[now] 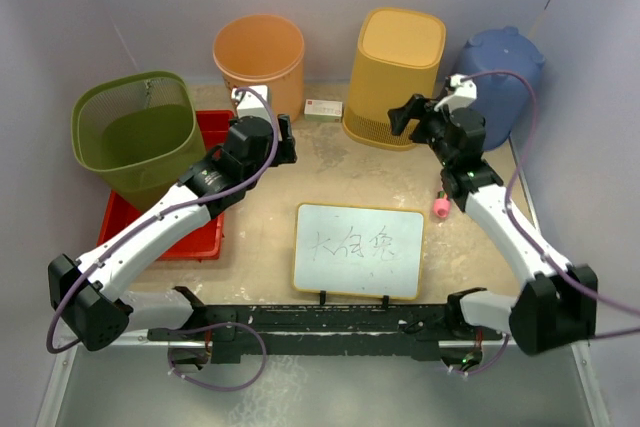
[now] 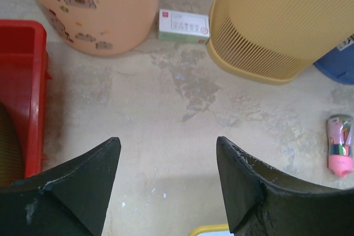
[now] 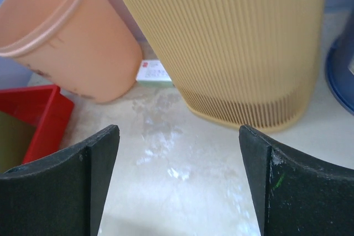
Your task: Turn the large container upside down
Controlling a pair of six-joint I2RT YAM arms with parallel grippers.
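Standing at the back of the table, right of centre, the large yellow container has its closed flat end up and its wider rim down on the surface. Its walls are finely ribbed, with a band of open slots just above the rim.

A small white box lies just beside it on the left, between it and an upright orange bucket. A blue container stands close on its right.

The right gripper faces the yellow container's lower wall, apart from it, its 2 fingers spread wide with nothing between them. The left gripper is likewise spread and empty over bare table, next to a red tray holding a green mesh basket.
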